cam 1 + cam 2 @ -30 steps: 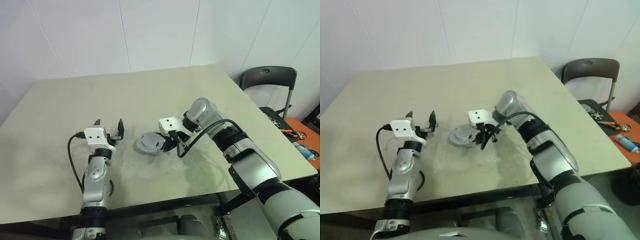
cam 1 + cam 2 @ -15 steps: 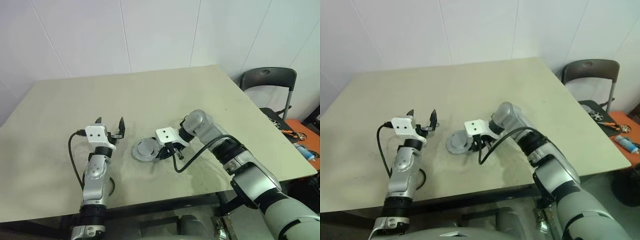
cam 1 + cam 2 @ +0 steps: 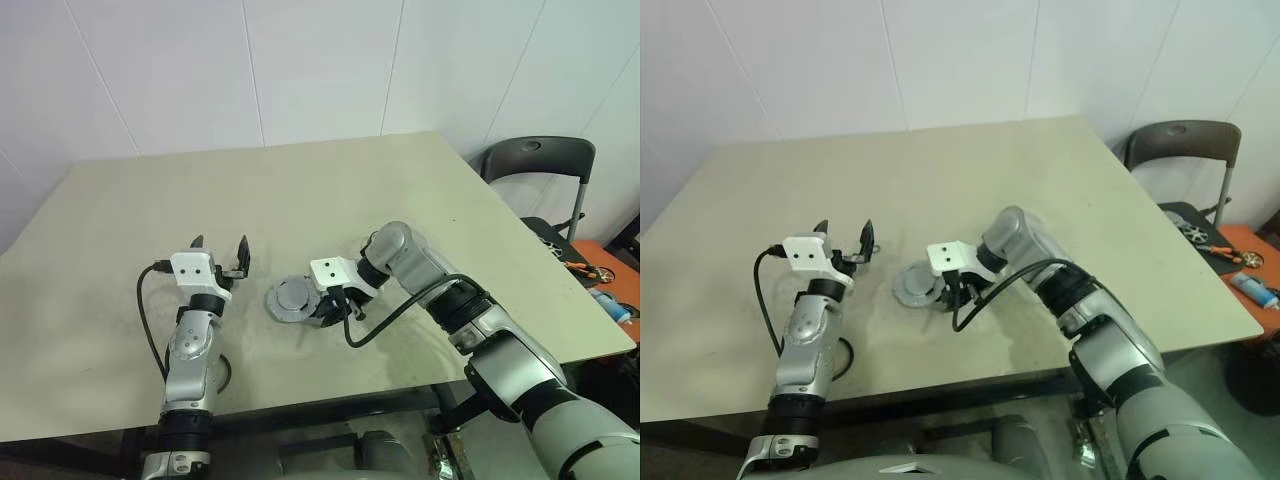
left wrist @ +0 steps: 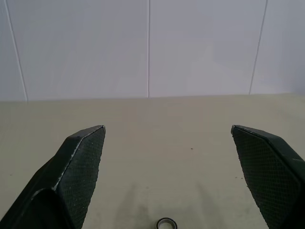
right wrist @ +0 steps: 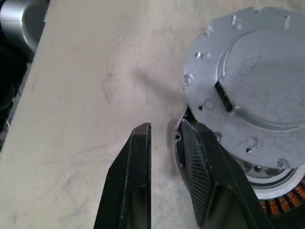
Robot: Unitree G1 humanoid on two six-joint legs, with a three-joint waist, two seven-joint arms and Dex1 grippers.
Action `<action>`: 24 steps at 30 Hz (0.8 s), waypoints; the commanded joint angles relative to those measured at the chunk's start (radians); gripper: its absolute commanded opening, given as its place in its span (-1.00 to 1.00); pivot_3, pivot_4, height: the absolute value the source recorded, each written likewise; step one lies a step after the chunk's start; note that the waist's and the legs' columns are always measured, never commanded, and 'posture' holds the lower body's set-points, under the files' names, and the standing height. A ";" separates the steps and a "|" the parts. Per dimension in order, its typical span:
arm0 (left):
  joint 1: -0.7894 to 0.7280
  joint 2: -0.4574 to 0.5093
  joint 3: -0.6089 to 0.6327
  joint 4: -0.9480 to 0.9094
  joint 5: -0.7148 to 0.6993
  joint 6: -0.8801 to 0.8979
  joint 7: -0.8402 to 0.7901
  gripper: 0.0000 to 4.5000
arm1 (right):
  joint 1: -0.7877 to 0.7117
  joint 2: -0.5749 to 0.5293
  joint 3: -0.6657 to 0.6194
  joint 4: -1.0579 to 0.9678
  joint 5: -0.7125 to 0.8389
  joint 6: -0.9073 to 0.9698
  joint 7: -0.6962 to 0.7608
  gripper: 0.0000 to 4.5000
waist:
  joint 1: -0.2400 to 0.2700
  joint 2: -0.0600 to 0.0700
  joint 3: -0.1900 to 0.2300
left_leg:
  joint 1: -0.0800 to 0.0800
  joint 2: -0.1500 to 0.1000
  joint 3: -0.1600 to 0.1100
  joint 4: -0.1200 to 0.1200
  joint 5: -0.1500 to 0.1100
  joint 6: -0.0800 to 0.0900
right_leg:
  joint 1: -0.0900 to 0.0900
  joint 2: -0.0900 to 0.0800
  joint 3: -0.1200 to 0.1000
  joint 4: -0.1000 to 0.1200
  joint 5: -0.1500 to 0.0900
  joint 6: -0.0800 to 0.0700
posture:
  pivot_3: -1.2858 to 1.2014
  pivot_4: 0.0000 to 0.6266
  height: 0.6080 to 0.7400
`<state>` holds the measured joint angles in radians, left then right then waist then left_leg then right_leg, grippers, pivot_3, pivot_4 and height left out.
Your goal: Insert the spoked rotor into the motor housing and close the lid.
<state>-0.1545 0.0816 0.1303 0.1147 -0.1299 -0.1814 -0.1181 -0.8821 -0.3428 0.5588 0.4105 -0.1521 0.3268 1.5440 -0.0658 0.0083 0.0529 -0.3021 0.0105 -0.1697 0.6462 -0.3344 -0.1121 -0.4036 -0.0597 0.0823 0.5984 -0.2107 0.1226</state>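
The lid (image 5: 248, 71), a flat grey disc with small holes, lies on top of the motor housing (image 3: 290, 312) near the table's middle. Copper windings (image 5: 281, 206) peek out under the lid's edge. My right gripper (image 5: 164, 126) points down at the housing's right side. Its fingers stand a little apart with bare table between them, and one finger (image 5: 200, 167) is against the housing's rim. My left gripper (image 3: 220, 246) hovers wide open and holds nothing, to the left of the housing. The spoked rotor is hidden.
A tiny dark ring (image 4: 166, 223) lies on the table (image 3: 330, 190) just ahead of the left gripper. A black chair (image 3: 535, 160) stands past the table's right edge, and small items lie on an orange surface (image 3: 600, 275) beside it.
My right gripper has drawn back toward the table's near edge and its fingers have parted slightly. The lid and housing sit a little nearer and more to the left. The left arm stayed put.
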 commanded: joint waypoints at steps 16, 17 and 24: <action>-0.047 0.297 0.145 -0.170 -0.390 0.272 -0.370 1.00 | 0.212 0.103 -0.446 -0.416 0.359 0.683 -0.457 -0.53 | 0.020 -0.001 0.000 | 0.000 0.001 -0.001 -0.001 0.000 0.000 | -0.003 0.002 0.000 0.003 -0.002 0.002 | 0.03 -1.00 1.00; -0.051 0.315 0.150 -0.170 -0.409 0.298 -0.387 1.00 | 0.245 0.114 -0.461 -0.459 0.379 0.736 -0.484 -0.53 | 0.026 -0.001 0.000 | 0.000 0.001 0.000 0.000 0.000 0.000 | -0.002 0.002 0.000 0.003 -0.002 0.002 | 0.03 -1.00 1.00; 0.091 0.500 0.135 -0.316 -0.665 0.653 -0.654 1.00 | 0.417 0.031 -0.400 -0.642 0.476 0.852 -0.542 -0.53 | 0.018 -0.002 -0.001 | -0.003 0.000 0.000 -0.002 -0.001 0.001 | -0.003 0.001 0.000 -0.001 -0.003 0.003 | 0.03 -1.00 1.00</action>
<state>-0.0830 0.5484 0.2633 -0.1325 -0.7160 0.3924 -0.6949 -0.4462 -0.3080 0.1597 -0.1680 0.2862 1.1766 1.0148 -0.0475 0.0068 0.0522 -0.3053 0.0109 -0.1701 0.6440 -0.3357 -0.1109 -0.4073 -0.0589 0.0827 0.5976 -0.2142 0.1268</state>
